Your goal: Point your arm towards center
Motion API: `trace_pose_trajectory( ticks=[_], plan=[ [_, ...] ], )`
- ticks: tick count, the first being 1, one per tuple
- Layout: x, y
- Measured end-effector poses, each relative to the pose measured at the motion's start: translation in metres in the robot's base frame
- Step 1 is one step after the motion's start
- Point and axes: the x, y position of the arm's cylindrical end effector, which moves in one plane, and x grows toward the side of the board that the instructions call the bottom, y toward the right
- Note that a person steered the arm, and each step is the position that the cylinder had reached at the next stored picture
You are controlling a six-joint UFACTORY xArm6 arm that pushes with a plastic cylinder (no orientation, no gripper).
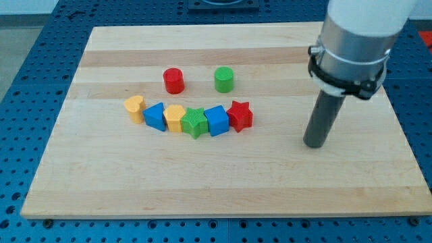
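In the camera view, the rod comes down from the top right, and its tip [314, 144] rests on the table [223, 196] on the right side of the view, with bare wood all around it. This arm carries no claw at all, only the rod, so nothing is open or shut and nothing is held.

The table's middle lies to the view's left of the tip, and perhaps slightly toward the top, though the slanted angle makes that hard to judge. So the coming move looks like a slide to the left.

The nearest block in that direction is the red star [240, 115], well apart from the tip. It ends a curved row: blue cube [217, 121], green star [195, 123], yellow block [175, 117], blue block [156, 116], yellow heart [135, 107]. Above the row stand a red cylinder [173, 80] and a green cylinder [224, 79].
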Motion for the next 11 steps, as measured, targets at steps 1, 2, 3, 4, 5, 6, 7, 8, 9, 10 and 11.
trace_pose_trajectory(
  ticks=[1,2,3,4,5,6,7,8,9,10,11],
  plan=[
    [-0.046,0.010],
    [-0.088,0.010],
    [-0.106,-0.021],
    [-0.112,-0.056],
    [-0.118,-0.083],
    [-0.119,-0.097],
    [-0.119,-0.097],
    [-0.126,-0.097],
    [-0.129,-0.097],
    [-0.132,-0.149],
    [-0.132,-0.216]
  ],
)
